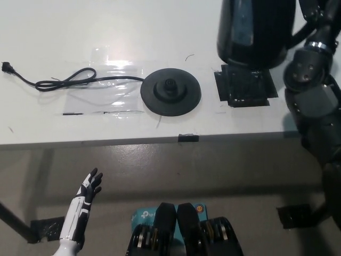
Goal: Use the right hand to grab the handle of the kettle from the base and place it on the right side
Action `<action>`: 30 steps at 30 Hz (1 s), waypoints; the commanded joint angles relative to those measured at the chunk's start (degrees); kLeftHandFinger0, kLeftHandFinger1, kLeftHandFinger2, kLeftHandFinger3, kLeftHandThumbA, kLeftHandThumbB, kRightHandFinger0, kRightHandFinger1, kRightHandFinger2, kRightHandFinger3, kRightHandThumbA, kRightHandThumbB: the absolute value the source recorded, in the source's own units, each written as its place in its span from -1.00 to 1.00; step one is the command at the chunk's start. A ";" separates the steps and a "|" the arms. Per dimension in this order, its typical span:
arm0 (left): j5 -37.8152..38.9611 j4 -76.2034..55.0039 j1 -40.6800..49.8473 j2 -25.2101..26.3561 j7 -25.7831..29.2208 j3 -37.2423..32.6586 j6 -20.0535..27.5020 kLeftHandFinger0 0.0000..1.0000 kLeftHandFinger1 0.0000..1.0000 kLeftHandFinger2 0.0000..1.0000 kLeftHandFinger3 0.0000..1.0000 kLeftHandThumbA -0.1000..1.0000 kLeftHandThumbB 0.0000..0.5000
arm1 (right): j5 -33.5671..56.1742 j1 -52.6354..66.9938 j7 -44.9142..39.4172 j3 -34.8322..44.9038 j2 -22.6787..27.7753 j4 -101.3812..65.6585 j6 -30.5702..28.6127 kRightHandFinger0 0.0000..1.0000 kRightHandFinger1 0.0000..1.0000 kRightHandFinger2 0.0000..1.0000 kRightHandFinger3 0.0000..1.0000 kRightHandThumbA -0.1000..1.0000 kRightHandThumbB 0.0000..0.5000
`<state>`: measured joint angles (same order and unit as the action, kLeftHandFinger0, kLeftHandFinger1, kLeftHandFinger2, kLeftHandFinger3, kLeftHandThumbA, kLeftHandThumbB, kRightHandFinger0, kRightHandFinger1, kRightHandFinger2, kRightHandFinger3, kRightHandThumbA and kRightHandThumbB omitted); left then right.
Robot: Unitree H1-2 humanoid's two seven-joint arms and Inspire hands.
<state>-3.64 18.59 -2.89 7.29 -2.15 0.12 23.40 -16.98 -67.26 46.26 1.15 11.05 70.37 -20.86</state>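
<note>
From the head view I see the round black plastic base [170, 92] sitting bare on the white table [53, 32]. The glossy black kettle [254, 31] is right of the base, above a black tape square [245, 88]. My black right hand [315, 18] is at its handle; I cannot tell its fingers' state. My white left hand [85, 200] rests below the base, off the table, fingers spread.

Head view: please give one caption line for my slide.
Black right hand holds black kettle above the black tape square, off its round base; white left hand rests low.
</note>
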 commanded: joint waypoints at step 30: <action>2.34 -1.25 0.49 0.30 -1.15 -0.18 1.79 0.89 1.00 1.00 0.99 1.00 1.00 | 1.01 8.25 -3.35 -9.12 -2.88 3.87 -6.07 1.00 0.92 1.00 1.00 0.53 0.20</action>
<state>-2.44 18.70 -2.33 7.16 -2.32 0.03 23.84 -15.47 -58.63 46.15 -6.05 7.46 74.86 -24.36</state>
